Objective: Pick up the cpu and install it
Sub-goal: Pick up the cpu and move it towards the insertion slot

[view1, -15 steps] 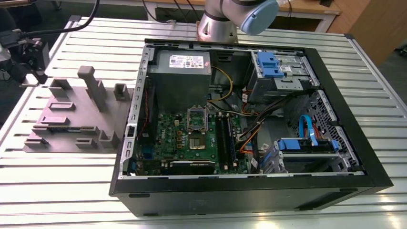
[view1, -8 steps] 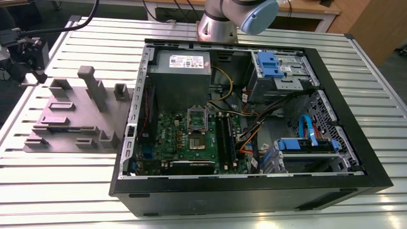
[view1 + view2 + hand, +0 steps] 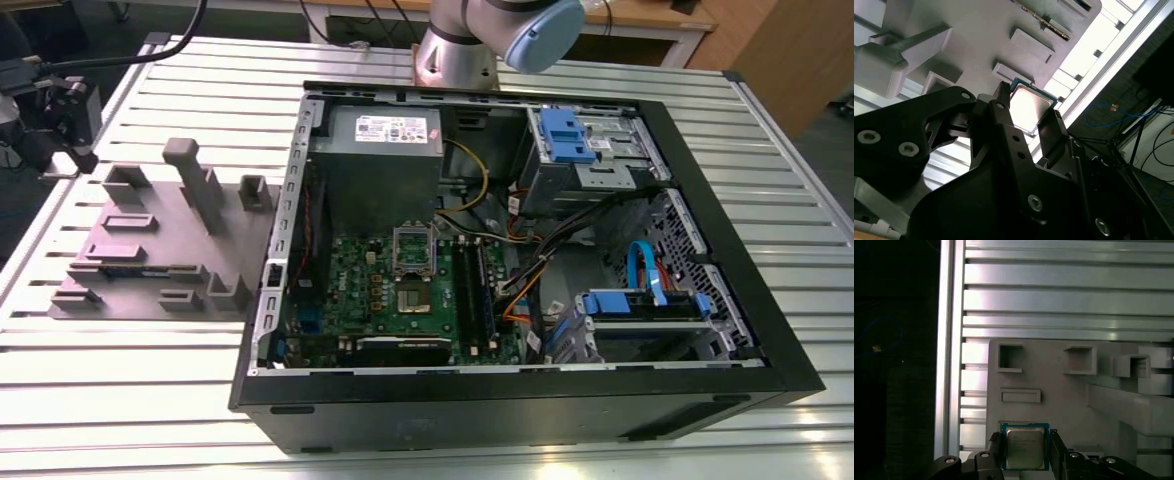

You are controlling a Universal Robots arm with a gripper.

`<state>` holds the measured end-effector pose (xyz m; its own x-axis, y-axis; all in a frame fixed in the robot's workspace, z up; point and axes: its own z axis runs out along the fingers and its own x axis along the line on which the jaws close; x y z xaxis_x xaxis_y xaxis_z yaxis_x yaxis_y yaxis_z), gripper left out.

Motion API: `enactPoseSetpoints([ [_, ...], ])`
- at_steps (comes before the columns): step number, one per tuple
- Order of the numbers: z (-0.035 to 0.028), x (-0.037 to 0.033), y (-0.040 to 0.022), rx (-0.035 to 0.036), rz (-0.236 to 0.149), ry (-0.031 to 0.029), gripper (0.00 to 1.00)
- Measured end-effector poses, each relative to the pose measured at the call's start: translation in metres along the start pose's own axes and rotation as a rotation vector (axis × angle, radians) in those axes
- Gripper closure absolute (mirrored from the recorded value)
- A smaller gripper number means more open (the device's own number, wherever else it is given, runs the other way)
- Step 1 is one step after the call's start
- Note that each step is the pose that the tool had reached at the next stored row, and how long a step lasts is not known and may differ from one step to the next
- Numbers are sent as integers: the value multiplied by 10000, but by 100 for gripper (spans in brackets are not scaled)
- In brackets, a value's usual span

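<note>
The cpu [image 3: 1025, 447] is a small square chip with a dull silver top and a thin teal rim. In both wrist views it sits between my gripper's black fingers, which press against two opposite edges. My gripper [image 3: 1026, 452] is shut on the cpu [image 3: 1030, 107], and the chip hangs over the grey fixture plate [image 3: 1054, 375] near the plate's corner by the table edge. In the exterior view my gripper [image 3: 60, 150] is at the far left, above the far left corner of the fixture plate [image 3: 147, 250]. The motherboard's shiny socket frame [image 3: 415, 250] lies inside the open computer case [image 3: 534, 390].
The case holds a grey power supply [image 3: 380, 135], blue drive brackets [image 3: 567, 135] and loose cables [image 3: 534, 270]. The fixture plate carries tall grey posts [image 3: 200, 185] and several recesses. The ribbed metal table [image 3: 134, 380] ends just past the plate at the exterior view's left.
</note>
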<state>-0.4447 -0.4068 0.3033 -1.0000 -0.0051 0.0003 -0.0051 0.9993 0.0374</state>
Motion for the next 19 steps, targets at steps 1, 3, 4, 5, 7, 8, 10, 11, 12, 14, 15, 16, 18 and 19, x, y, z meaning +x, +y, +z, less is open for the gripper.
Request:
enactPoseSetpoints([
  [1,-3,0,0,0,0,0,53],
  [3,-8,0,0,1,0,1,53],
  [4,-11,0,0,0,0,1,53],
  [5,-13,0,0,0,0,0,53],
  [7,-18,0,1,0,0,0,53],
  [8,-21,0,1,0,0,0,53],
  [10,-27,0,1,0,0,0,53],
  [11,-29,0,1,0,0,0,53],
  [12,-32,0,1,0,0,0,53],
  [14,-37,0,1,0,0,0,53],
  [15,-40,0,1,0,0,0,53],
  [16,-42,0,1,0,0,0,53],
  [18,-47,0,2,0,0,0,53],
  [19,-50,0,2,0,0,0,53],
])
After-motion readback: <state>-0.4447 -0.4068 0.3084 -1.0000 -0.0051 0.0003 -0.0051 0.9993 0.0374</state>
